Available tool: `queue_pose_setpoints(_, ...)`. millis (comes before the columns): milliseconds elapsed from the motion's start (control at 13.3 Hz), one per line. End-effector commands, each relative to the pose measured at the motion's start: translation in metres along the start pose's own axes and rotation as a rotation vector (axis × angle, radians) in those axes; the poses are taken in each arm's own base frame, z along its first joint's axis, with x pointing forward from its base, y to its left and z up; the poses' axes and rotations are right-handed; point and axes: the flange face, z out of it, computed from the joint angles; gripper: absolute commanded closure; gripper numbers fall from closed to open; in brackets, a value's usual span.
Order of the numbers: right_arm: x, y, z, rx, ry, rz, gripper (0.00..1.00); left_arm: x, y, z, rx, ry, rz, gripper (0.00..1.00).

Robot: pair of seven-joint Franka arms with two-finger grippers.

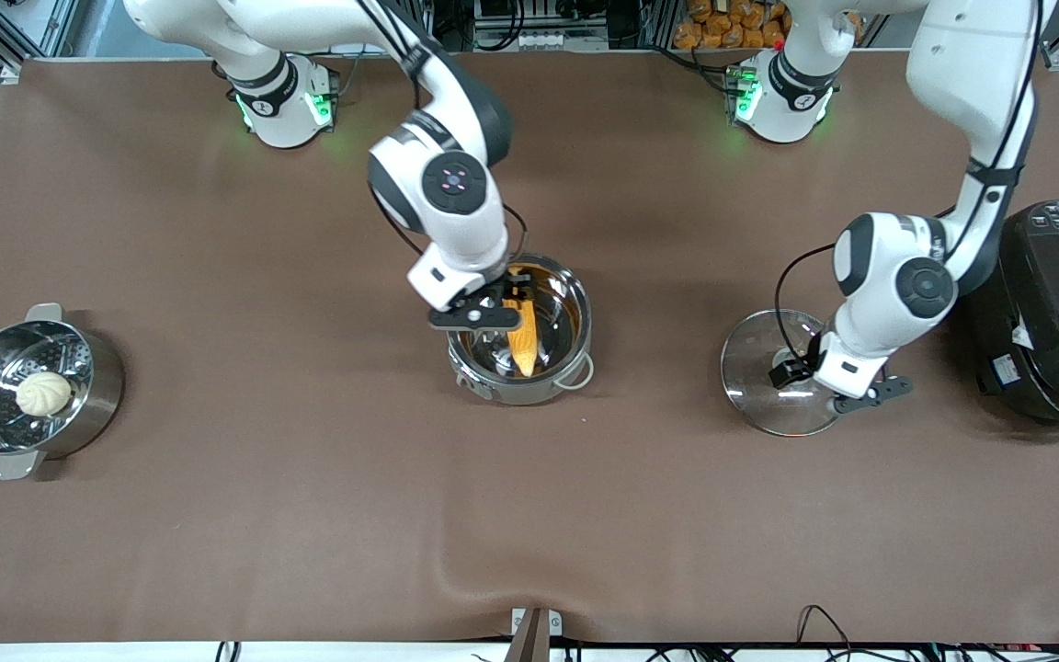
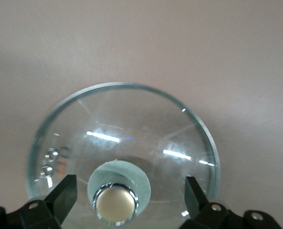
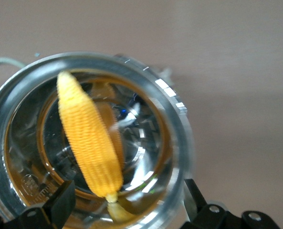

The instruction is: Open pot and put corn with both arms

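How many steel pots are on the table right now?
2. The pot sits mid-table, lid off, with the corn inside, under the right gripper. The steamer pot holding a bun stands at the right arm's end.

The pot (image 1: 520,333) stands lidless mid-bench (image 1: 309,515), its mouth partly filled by the corn (image 1: 520,336) lying inside, and the right tool (image 1: 504,308) hangs spread over its rim. Toward the left arm's end from the pot, the lid (image 1: 773,372) lies flat with the left tool (image 1: 791,368) spread over its knob (image 2: 115,204), beside the black cooker (image 1: 1058,313). Toward the right arm's end, well apart from the pot, stands a steamer (image 1: 28,391) holding a bun (image 1: 43,393).
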Motion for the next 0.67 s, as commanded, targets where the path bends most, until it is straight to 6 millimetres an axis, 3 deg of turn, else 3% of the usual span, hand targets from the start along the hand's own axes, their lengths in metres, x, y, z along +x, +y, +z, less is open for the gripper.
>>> queue_pose_setpoints(0,0.036,0.083,-0.064,0.008,0.024,0.145,0.00,0.025,0.000,-0.115,0.037,-0.026,-0.001,0.00)
queue_pose_setpoints(75,0.042,0.101,-0.076,0.015,0.038,0.166,0.00,0.033,0.001,-0.154,0.078,-0.041,0.055,0.00)
queue_pose_setpoints(300,0.082,0.201,-0.098,0.027,0.053,0.115,0.00,0.038,-0.005,-0.253,0.140,-0.036,0.156,0.00)
queue_pose_setpoints(450,0.089,0.271,-0.114,0.035,0.056,0.051,0.00,0.020,-0.010,-0.297,0.112,-0.034,0.158,0.00)
queue_pose_setpoints(600,0.088,0.332,-0.138,0.084,-0.022,-0.039,0.00,0.008,-0.011,-0.321,0.083,-0.019,0.154,0.00)
